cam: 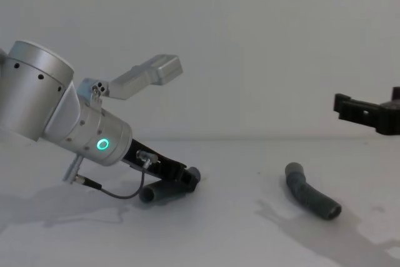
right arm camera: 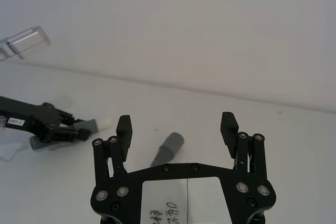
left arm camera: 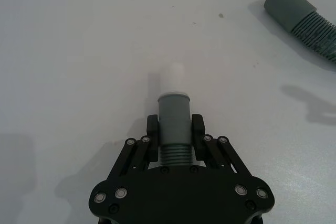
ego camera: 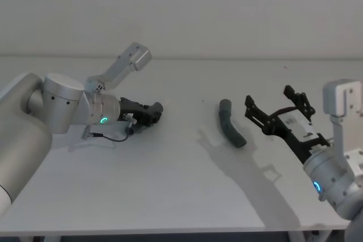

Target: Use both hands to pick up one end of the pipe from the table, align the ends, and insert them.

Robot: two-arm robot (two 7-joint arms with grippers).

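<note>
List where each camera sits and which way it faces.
Head: high, looking down at table; left gripper, right gripper show.
Chest: low, looking across table; left gripper, right gripper at edge.
Left wrist: behind its jaws, shut on tipped pipe piece.
Right wrist: behind open jaws, facing loose pipe piece.
Shared: all views see loose pipe piece.

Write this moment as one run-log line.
left gripper: shut on white-tipped piece | right gripper: open, raised | other piece: free on table

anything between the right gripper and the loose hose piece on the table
Nothing visible. The right gripper hovers with its fingers open just to the right of the loose hose piece, with bare table between them. The left gripper, shut on the other hose piece, is well off to the left.
</note>
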